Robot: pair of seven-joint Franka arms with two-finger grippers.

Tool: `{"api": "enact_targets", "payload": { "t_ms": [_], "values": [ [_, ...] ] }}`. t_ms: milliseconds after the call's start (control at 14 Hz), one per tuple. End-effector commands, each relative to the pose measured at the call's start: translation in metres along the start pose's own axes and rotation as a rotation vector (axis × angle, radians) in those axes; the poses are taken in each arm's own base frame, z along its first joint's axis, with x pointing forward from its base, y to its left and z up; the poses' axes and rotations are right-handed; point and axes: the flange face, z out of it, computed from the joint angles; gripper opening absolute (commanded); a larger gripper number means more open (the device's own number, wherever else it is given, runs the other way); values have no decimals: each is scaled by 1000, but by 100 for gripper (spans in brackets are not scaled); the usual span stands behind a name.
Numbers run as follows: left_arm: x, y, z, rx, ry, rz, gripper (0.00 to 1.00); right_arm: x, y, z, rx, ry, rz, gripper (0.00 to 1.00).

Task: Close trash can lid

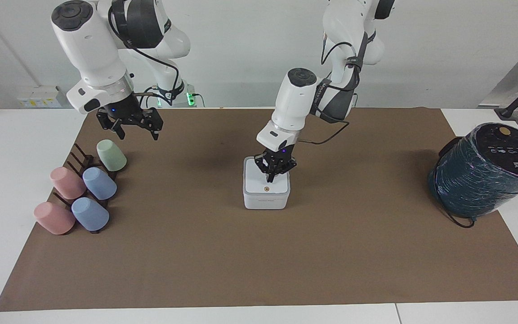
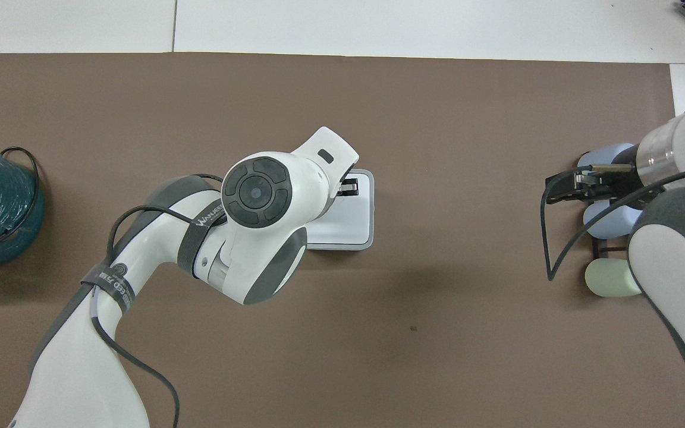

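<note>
Brown mat (image 1: pixel 259 252) over most of white bench (image 1: pixel 11 180), bench showing past both ends. Big dark teal wrapped cylinder (image 1: pixel 484 171) at mat's corner on left arm's end, cable looped at base. Rack of tipped cups (image 1: pixel 81 186) (pink, blue, green) at right arm's end, near the edge nearest the robots.

Trash can (image 1: pixel 266 200) approx mid-bench, a bit nearer robots' edge than centre, standing square on mat, well apart from cylinder and cups. Lid (image 1: pixel 263 185) lying flat on top, flush w/ body all round as far as facing view shows; orange dot (image 1: pixel 266 188) visible near its edge away from robots. No gap or tilt seen in either view.

Left gripper (image 1: pixel 271 179) over the lid, tips pointing down, fingers drawn close together w/ nothing between them. Tips look just clear of lid surface or barely touching; can't tell which. In overhead view mostly hidden under own wrist, only a bit of finger (image 2: pixel 348 187) showing over the lid.

Right gripper (image 1: pixel 129 122) waiting in air over cup rack end of bench, fingers spread open, empty.

Progress, judged: lid down, so closing looks done or v. nearly. Left to do, prob: confirm latch seated if any, then lift left arm away w/o catching lid edge. Nothing for right arm.
</note>
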Motion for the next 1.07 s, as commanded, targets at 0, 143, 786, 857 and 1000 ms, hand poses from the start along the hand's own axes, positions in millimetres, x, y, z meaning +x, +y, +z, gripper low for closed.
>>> {"api": "enact_targets", "payload": {
  "t_ms": [0, 143, 786, 857, 1000],
  "values": [
    [21, -12, -47, 42, -40, 16, 7, -7, 4, -2, 4, 2, -19, 100],
    [46, -37, -82, 82, -87, 23, 7, -7, 4, -2, 4, 2, -18, 100],
    [94, -261, -189, 159, -203, 43, 35, -7, 4, -2, 4, 2, -19, 100],
    [93, -272, -196, 160, -202, 31, 45, -7, 4, -2, 4, 2, -18, 100],
    [93, -278, -201, 176, -193, 23, 84, -7, 4, -2, 4, 4, -18, 100]
  ]
}}
